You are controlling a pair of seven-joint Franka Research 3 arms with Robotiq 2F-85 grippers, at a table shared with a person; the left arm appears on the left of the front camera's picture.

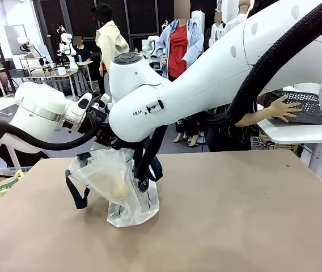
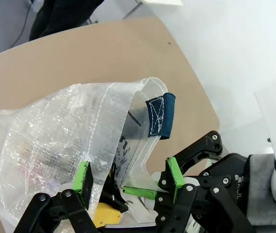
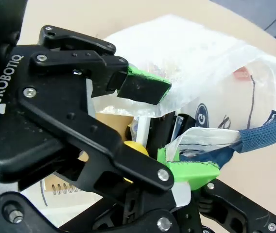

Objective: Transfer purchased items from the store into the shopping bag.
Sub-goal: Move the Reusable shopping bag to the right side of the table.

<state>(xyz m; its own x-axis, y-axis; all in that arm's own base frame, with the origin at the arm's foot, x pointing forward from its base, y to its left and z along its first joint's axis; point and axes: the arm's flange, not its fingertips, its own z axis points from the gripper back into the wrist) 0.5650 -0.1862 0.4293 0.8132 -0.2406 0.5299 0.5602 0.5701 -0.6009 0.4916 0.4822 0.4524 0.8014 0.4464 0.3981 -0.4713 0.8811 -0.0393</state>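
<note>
Brown tabletop carried the shopping bag, which stood near its left-middle with both white arms meeting above its mouth. Beyond the table's far right corner, the front view took in a person's hand resting on the dark lattice basket, which sat on a white side table.

The left wrist view gave the detail at the bag's mouth. The left gripper had its green pads spread wide, straddling the bag's rim and holding nothing. A navy handle was stitched to the rim just beyond it. A yellow item lay down inside the bag.

The right wrist view looked in from the other side. The right gripper had its pads pinched together on the bag's rim. A pale tan item lay in the bag beside the yellow one.
</note>
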